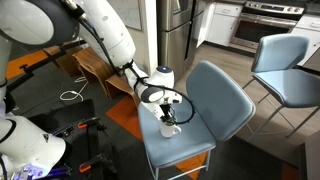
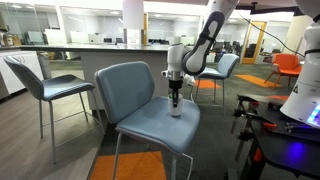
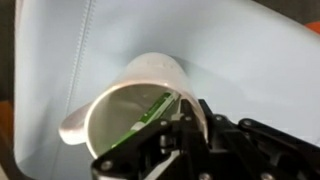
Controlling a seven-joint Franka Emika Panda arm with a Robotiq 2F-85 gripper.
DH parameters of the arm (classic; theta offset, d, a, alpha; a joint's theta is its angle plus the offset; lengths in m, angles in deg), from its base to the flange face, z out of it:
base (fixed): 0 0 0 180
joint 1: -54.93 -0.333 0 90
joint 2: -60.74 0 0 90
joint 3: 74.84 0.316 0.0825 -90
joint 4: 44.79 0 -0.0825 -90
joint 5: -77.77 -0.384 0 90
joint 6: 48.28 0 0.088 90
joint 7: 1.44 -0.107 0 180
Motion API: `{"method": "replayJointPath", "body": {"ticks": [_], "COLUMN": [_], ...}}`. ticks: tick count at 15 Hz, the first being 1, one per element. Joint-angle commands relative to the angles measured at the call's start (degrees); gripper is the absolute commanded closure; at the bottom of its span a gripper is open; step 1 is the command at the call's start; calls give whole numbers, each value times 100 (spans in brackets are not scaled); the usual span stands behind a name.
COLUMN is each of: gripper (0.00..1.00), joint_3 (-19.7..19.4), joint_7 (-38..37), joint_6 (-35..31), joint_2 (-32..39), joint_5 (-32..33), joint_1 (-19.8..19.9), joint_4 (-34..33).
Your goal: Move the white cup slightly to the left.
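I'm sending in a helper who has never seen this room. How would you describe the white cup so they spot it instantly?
Find the light-blue chair closest to the big white robot arm. On its seat, directly under the arm's black pincer, is a small white cup. It is tiny, round and white against the blue seat and the black pincer above it.

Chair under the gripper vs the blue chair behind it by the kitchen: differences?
The near chair carries the white cup on its seat, with the gripper pinching the cup's rim; the far chair has no arm at it. The near chair stands beside an orange floor patch; the far chair stands by the kitchen units. Both have light-blue shells on thin legs.
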Motion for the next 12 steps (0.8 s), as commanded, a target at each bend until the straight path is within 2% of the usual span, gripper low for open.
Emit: {"method": "replayJointPath", "body": {"ticks": [1, 8, 12], "gripper": [97, 97, 97], "joint_3": [117, 699, 806], "joint_7": [-65, 62, 55], "joint_6": [-195, -309, -549], "joint_2": [-156, -31, 38], "joint_5": [-90, -593, -644], "joint_1": [-19, 160, 67], "joint_4": [48, -194, -236]}}
